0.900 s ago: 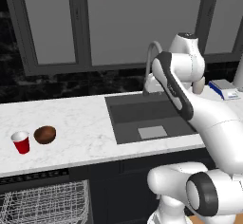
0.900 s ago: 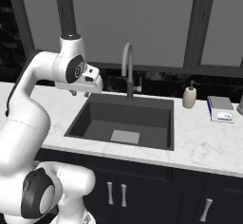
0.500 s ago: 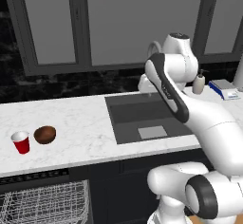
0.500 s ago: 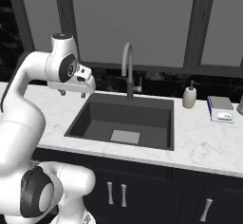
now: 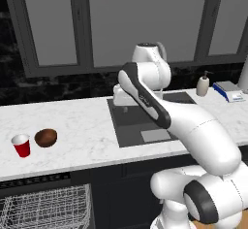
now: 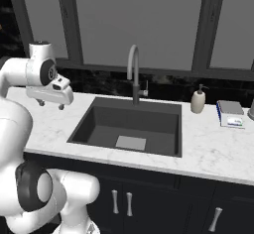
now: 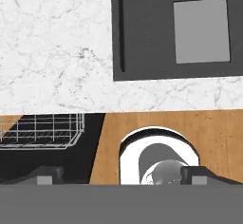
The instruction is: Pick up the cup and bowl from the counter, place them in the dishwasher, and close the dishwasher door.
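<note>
Over the counter [image 5: 77, 126], beside the sink [image 6: 129, 126], the gripper [image 7: 118, 174] hangs wide open with nothing in it. Far to its left sit the cup [image 5: 21, 145] and bowl [image 5: 46, 137], just beside each other. Next it must reach across and grab one.

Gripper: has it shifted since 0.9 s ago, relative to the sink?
Yes. In the right base view the gripper has swung left, from over the sink back-left corner to above the counter beyond the sink's left edge, jaws open.
</note>
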Robot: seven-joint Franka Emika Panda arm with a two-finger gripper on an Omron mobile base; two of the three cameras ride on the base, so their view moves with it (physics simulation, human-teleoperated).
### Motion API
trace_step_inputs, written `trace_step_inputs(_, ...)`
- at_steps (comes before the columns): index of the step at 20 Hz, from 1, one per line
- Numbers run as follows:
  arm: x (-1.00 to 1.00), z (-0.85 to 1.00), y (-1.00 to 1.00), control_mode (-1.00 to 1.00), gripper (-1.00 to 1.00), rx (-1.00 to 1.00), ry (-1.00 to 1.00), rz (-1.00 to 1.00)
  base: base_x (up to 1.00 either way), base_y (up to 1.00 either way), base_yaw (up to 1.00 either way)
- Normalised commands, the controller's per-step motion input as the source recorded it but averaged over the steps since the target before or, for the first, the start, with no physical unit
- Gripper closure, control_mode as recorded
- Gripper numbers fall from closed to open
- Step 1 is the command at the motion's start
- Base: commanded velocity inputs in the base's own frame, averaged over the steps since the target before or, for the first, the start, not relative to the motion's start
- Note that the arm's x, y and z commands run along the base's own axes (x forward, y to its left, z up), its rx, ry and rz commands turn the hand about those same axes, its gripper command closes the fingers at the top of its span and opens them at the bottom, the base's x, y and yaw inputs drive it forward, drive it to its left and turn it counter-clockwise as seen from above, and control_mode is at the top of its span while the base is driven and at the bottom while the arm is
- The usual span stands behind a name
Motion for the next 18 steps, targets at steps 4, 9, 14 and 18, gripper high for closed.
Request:
trace_step_inputs(4,0.12,-0.27,1.0,-1.0,-1.0,-0.07,0.39,-0.07,0.0,0.0,0.0)
trace_step_inputs(9,0.08,-0.07,1.0,-1.0,-1.0,-0.08,0.26,-0.08,0.0,0.0,0.0)
trace_step_inputs(14,0.46,-0.25,1.0,-1.0,-1.0,-0.02,0.17,-0.02,0.0,0.0,0.0)
trace_step_inputs(18,0.7,-0.27,1.0,-1.0,-1.0,0.0,0.19,0.0,0.0,0.0,0.0)
